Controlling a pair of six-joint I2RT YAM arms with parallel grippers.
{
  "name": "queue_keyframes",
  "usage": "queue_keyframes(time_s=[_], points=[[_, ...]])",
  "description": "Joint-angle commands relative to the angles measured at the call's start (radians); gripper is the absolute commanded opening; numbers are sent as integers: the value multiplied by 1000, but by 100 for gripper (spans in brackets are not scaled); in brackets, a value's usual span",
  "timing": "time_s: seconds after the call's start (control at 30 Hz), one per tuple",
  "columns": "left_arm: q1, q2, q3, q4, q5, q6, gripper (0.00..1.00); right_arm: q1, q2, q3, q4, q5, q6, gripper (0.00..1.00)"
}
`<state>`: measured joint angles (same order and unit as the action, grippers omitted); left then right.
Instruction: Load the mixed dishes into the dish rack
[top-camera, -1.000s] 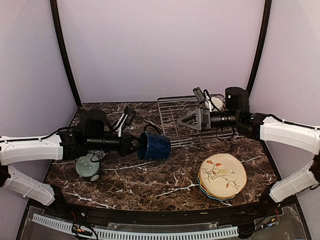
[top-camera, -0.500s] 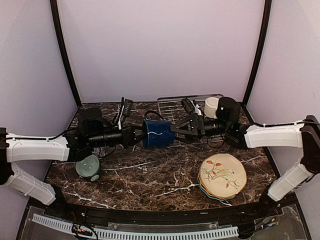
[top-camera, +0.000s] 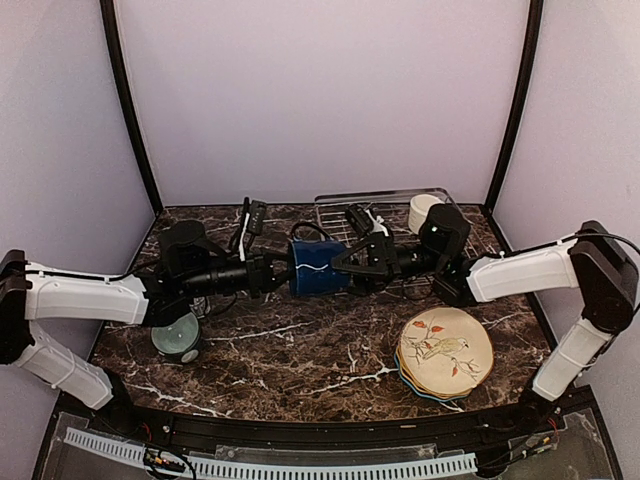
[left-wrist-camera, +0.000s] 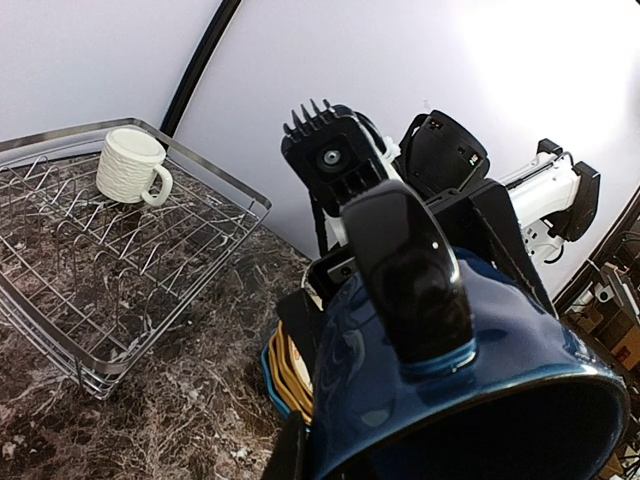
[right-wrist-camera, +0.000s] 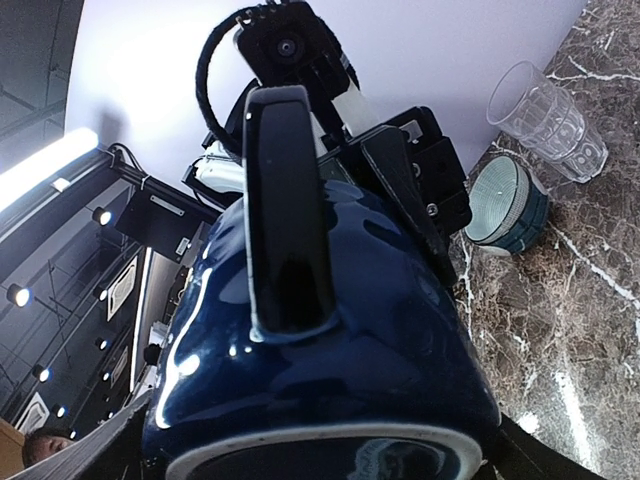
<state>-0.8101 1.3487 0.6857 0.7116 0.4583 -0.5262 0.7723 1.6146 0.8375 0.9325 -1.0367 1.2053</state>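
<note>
Currently left hand (top-camera: 281, 272) clamps the glossy navy ceramic mug (top-camera: 318, 268), right hand (top-camera: 351, 262) gapes wide around it; premature release drops it

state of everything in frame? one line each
navy mug: airborne, on its side, held by rim.
left gripper: shut on navy mug.
right gripper: open, straddling navy mug.
cream mug: standing in dish rack.
plate stack: on table, bird plate topmost.
glass tumbler: on table beside mint-green bowl.
</note>
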Motion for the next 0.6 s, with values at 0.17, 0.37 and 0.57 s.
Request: queue_keyframes(time_s=[0.17,0.37,0.57], points=[[5,8,-12,135,46,-27,1,14,26,48,88,-26,23,82],[5,37,-14,156,71,-47,1,14,39,52,119,-27,31,59],[5,43,-11,152,81,-50,3,12,44,49,136,-28,40,10]])
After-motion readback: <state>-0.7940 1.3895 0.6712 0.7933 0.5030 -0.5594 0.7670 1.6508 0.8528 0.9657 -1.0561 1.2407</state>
